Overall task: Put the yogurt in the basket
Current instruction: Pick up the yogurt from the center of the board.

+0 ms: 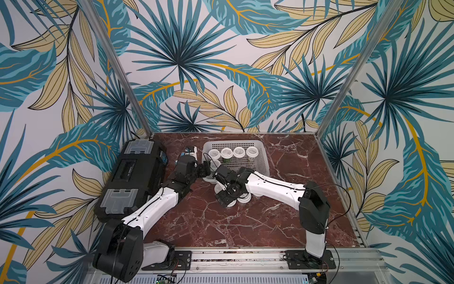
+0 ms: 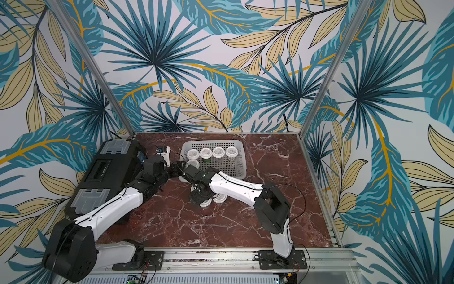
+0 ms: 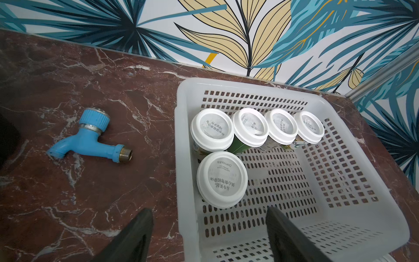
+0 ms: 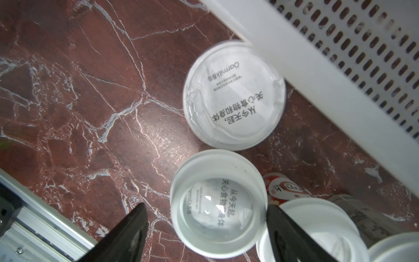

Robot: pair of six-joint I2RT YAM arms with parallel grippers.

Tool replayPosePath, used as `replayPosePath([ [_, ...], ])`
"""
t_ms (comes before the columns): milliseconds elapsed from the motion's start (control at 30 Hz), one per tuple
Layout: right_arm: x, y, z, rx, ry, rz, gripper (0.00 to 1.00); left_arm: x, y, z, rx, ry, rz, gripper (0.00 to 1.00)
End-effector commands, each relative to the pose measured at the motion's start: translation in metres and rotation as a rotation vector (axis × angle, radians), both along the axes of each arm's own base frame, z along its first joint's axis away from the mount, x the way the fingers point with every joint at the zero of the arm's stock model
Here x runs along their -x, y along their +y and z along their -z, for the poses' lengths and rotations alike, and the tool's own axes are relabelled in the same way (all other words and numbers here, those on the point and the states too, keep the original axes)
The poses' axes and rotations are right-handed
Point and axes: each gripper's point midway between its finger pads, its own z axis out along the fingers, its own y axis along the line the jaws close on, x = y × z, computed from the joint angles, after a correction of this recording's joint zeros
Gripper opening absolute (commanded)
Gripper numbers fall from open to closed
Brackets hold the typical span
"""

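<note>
The pale perforated basket [image 1: 231, 142] [image 2: 213, 142] [image 3: 181, 158] stands at the back of the marble table. Several yogurt cups with white lids [image 1: 226, 152] [image 2: 205, 153] [image 3: 212, 129] stand inside it, one [image 3: 222, 179] in front of the row. More yogurt cups [image 1: 243, 199] [image 2: 219, 198] [image 4: 233, 95] stand on the table before the basket. My left gripper [image 1: 205, 169] [image 3: 208, 226] is open and empty above the basket's near left corner. My right gripper [image 1: 224, 196] [image 4: 207, 229] is open around a table cup [image 4: 217, 204]. One finger [image 4: 283, 231] touches its lid rim; the other stands apart.
A large black toolbox [image 1: 137, 179] [image 2: 105, 172] lies along the left side. A small blue tap fitting [image 3: 88, 138] [image 1: 189, 151] lies between it and the basket. An aluminium rail [image 1: 245, 258] runs along the front edge. A cup with red print [image 4: 283, 188] stands beside the cup between my fingers.
</note>
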Motion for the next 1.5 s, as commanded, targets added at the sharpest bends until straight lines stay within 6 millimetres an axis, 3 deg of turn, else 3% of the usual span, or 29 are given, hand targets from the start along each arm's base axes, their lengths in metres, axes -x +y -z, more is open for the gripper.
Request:
replayPosePath([
  [0, 0.005, 0.002, -0.016, -0.025, -0.002, -0.002, 0.87, -0.004, 0.000, -0.007, 0.004, -0.021, 0.006, 0.82],
  [333, 0.007, -0.016, -0.014, 0.057, -0.018, -0.029, 0.87, -0.004, 0.000, -0.006, 0.003, -0.017, 0.008, 0.82],
  [1467, 0.005, -0.004, 0.009, 0.078, 0.033, -0.049, 0.81, -0.002, 0.009, -0.007, -0.005, -0.024, -0.027, 0.82],
])
